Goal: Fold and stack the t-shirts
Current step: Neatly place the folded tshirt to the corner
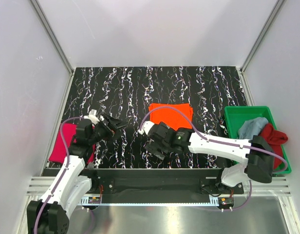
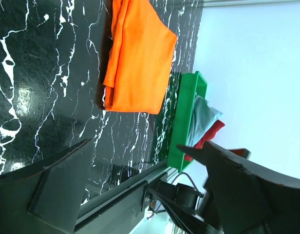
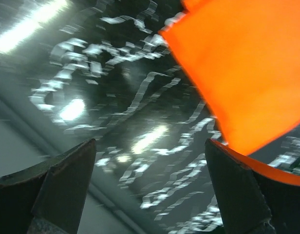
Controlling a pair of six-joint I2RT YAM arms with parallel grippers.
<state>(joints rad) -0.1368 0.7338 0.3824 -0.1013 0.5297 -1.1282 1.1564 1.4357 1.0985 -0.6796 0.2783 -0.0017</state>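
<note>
A folded bright orange t-shirt [image 1: 171,115] lies flat mid-table; it also shows in the left wrist view [image 2: 138,63] and the right wrist view [image 3: 247,63]. A magenta-pink t-shirt [image 1: 62,141] lies at the table's left edge, partly under my left arm. A light blue t-shirt [image 1: 251,127] and a dark red t-shirt [image 1: 273,136] lie crumpled in the green tray [image 1: 233,117]. My left gripper [image 1: 113,126] is open and empty, right of the pink shirt. My right gripper [image 1: 152,146] is open and empty, just in front of the orange shirt's near left corner.
The black marbled table [image 1: 125,92] has white walls on three sides. A metal rail [image 1: 155,183] runs along its near edge. The green tray stands at the right edge, also in the left wrist view [image 2: 181,122].
</note>
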